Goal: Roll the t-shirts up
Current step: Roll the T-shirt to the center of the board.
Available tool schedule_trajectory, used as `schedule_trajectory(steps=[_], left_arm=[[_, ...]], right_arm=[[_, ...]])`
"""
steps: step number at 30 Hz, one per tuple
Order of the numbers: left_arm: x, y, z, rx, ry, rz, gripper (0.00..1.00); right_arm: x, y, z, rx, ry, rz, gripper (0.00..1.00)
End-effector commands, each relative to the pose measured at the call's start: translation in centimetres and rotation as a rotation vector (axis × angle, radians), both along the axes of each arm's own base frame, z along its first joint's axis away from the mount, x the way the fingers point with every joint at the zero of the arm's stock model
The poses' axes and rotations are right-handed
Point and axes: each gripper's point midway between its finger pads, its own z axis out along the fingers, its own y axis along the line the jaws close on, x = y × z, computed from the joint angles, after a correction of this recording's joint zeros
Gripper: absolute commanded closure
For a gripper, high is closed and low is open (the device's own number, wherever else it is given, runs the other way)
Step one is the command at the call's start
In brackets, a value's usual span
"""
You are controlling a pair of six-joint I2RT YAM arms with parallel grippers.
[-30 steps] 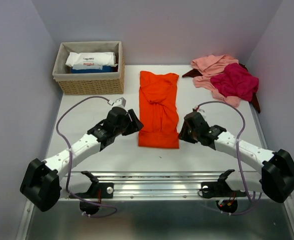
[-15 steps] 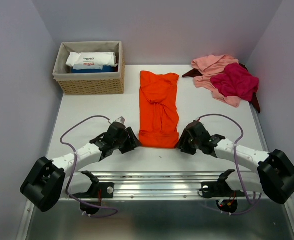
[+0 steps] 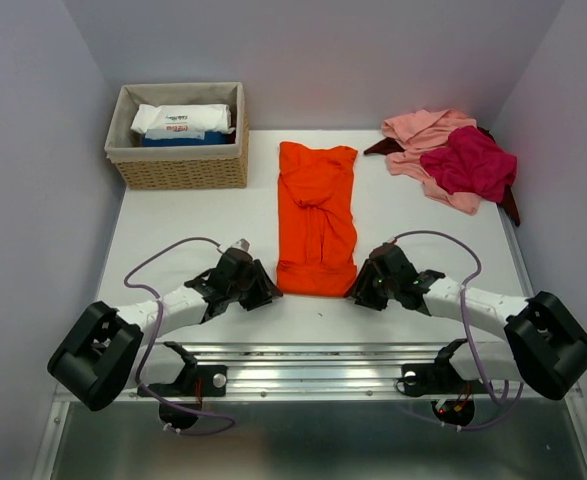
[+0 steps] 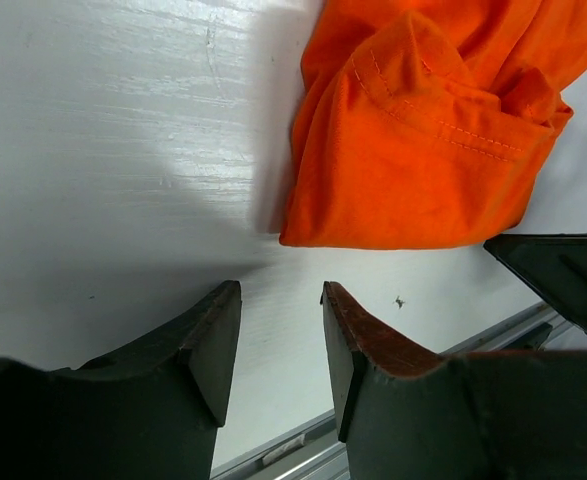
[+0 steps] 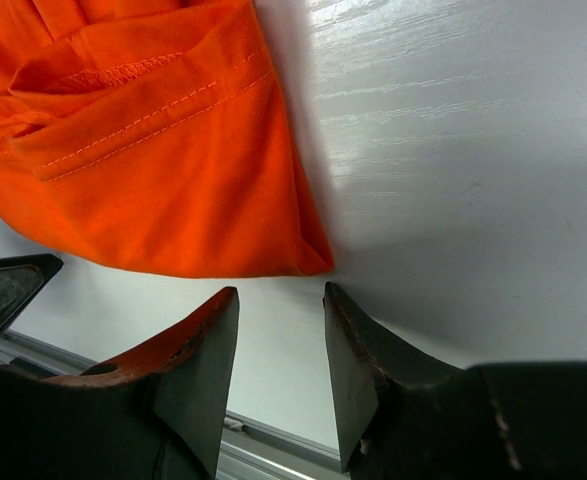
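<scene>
On the white table (image 3: 173, 250), top external view:
- One orange-red t-shirt (image 3: 317, 215), folded into a long strip running away from the arms, with its near hem toward the bases.
- Left gripper (image 3: 265, 288), low beside the hem's left corner.
- Right gripper (image 3: 359, 290), low beside the hem's right corner. As far as we can tell, neither gripper touches the cloth.
- Far right corner: a salmon-pink shirt (image 3: 418, 130) with a magenta shirt (image 3: 470, 163) on top and a maroon shirt (image 3: 510, 207) showing beneath. All three are crumpled and well apart from the arms.
- Far left: a wicker basket (image 3: 178, 172) holding white packets (image 3: 183, 120).

Left wrist view: the fingers (image 4: 208, 340) are parted with bare table between them and nothing held. The hem corner lies just ahead, near but not touching.

Right wrist view: the fingers (image 5: 198, 350) are parted likewise and empty. The shirt's other near corner lies just ahead of the tips, with a sliver of table between.

Step in hand, as we judge it: the approach to the near hem, before the first turn of the roll. The next move calls for both grippers to go forward evenly and pinch every layer at each corner. They should then lift and tuck the hem over, away from the arms, keeping the two sides level so the roll starts straight.
</scene>
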Motion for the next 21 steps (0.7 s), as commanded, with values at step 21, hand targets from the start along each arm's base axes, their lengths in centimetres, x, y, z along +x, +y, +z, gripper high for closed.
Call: schedule_trajectory(steps=[21], left_arm=[[1.5, -0.6, -1.1, -0.011, 0.0, 0.057, 0.66]], right_arm=[[1.2, -1.4, -1.8, -0.064, -0.004, -0.124, 0.67]])
